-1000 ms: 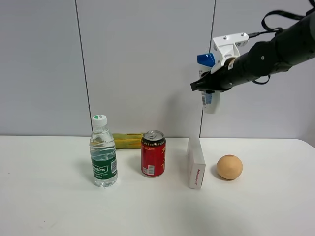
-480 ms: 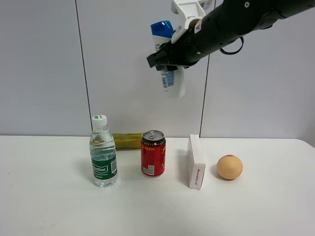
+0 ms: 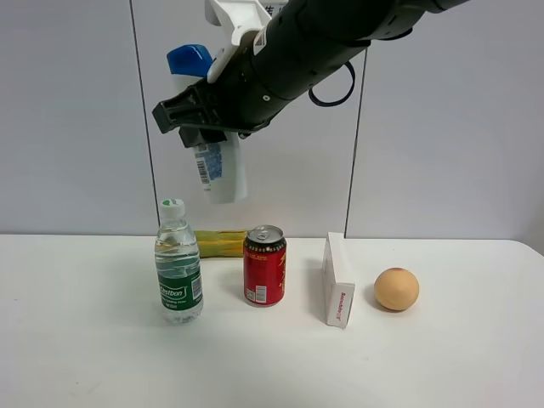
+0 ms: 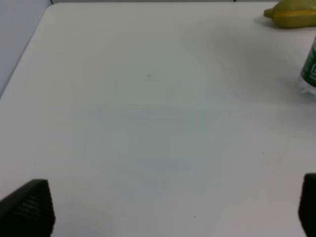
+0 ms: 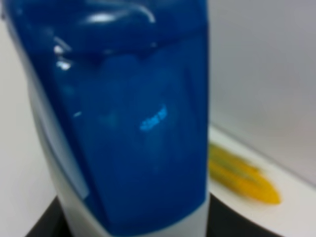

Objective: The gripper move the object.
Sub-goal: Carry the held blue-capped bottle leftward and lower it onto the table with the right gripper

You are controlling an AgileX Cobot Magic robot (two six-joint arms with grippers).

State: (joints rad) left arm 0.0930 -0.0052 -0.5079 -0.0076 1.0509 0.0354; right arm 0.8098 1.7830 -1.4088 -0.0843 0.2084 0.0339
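Object: the white shampoo bottle (image 3: pixel 224 174) with its blue cap (image 3: pixel 189 59) hangs in the air, cap up and leaning a little, clear of the table (image 3: pixel 85 357).
Claw: the right gripper (image 3: pixel 194 126) is clamped round the bottle's upper body just under the cap; the cap (image 5: pixel 128 113) fills the right wrist view.
Below it: the bottle's base sits about level with the top of the water bottle (image 3: pixel 178 272), over the gap between it and the red can (image 3: pixel 264 265); how far forward or back, I cannot tell.
In the way: the white box (image 3: pixel 337 280) and a tan round thing (image 3: pixel 396 289) stand right of the can; a yellow thing (image 3: pixel 219 243) lies behind, by the wall.
Open room: bare tabletop shows left of the water bottle and in front of the row.
Edges: the table's back edge meets the wall (image 3: pixel 76 110); its right edge shows beyond the round thing.
Other claw: the left gripper (image 4: pixel 168 207) is spread wide over bare table, well apart from the water bottle (image 4: pixel 310 69).
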